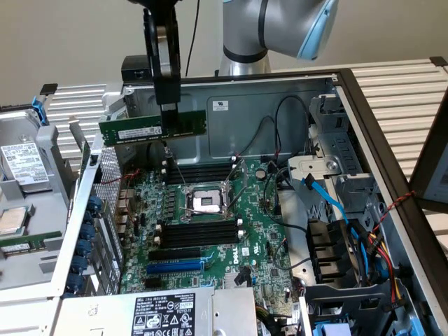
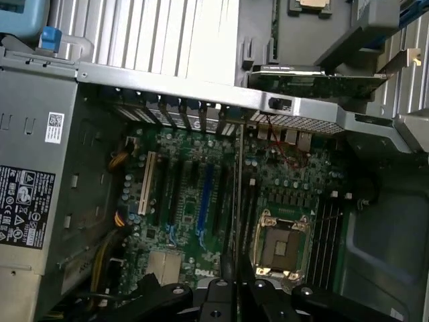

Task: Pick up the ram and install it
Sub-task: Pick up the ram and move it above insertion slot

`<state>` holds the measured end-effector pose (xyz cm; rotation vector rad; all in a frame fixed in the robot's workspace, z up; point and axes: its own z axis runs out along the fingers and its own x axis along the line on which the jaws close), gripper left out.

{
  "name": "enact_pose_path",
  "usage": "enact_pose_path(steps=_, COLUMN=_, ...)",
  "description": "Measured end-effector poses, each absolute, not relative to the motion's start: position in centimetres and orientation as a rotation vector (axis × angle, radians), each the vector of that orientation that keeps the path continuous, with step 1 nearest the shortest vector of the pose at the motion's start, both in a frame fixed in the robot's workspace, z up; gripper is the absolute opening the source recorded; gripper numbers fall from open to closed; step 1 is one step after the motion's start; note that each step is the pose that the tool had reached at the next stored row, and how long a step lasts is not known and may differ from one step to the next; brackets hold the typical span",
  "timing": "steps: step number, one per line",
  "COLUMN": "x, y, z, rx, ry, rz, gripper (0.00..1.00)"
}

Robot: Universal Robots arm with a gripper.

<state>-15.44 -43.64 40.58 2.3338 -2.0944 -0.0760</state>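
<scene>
The ram is a long green stick with a white sticker. It hangs level in the air high above the middle of the motherboard, over the open computer case. My gripper comes straight down from above and is shut on the ram near its middle. The black slots with white end clips lie far below and behind it, and a second set of slots sits on the near side of the CPU socket. In the wrist view the ram shows edge-on as a thin line running out from my gripper.
A blue expansion slot lies near the front of the board. The power supply sits at the front, and a bundle of cables at the exterior view's right. Case walls ring the board. A drive tray stands outside on the exterior view's left.
</scene>
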Motion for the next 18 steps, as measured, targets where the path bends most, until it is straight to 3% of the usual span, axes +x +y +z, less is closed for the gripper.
enact_pose_path(steps=18, x=-10.9, y=-42.8, z=40.4, rx=2.322, ry=-2.093, rz=-0.092, gripper=0.13)
